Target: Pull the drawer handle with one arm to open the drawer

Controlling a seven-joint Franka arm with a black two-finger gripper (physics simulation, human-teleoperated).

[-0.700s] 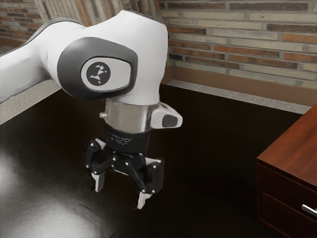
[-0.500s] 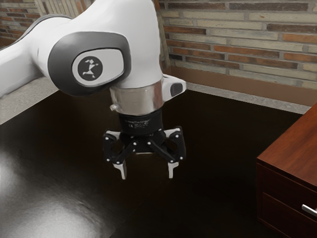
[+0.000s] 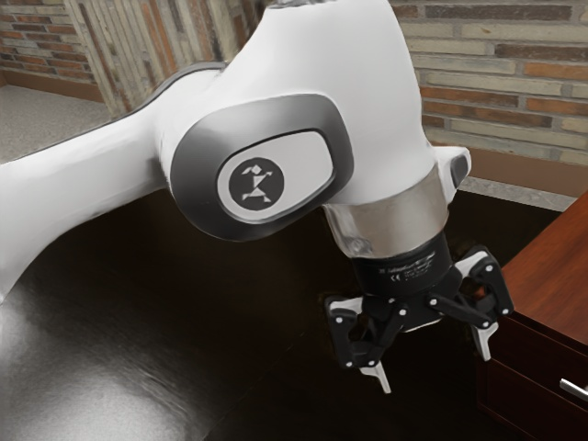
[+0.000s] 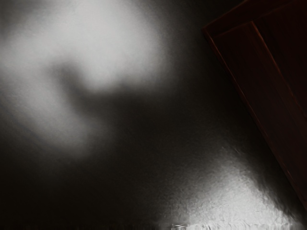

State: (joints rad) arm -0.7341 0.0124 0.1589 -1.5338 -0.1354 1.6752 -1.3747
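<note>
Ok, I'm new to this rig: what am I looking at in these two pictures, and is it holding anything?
The side camera shows a white robot arm ending in a black two-finger gripper, open and holding nothing. It hangs above a dark table, beside a wooden drawer cabinet whose metal handle it has not yet reached. The other picture comes from a camera on the hand, looking down at the table and the cabinet's edge.

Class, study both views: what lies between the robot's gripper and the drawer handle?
No loose thing lies there. In the exterior view, only bare dark surface and the front of the cabinet separate the open gripper from the handle.
</note>
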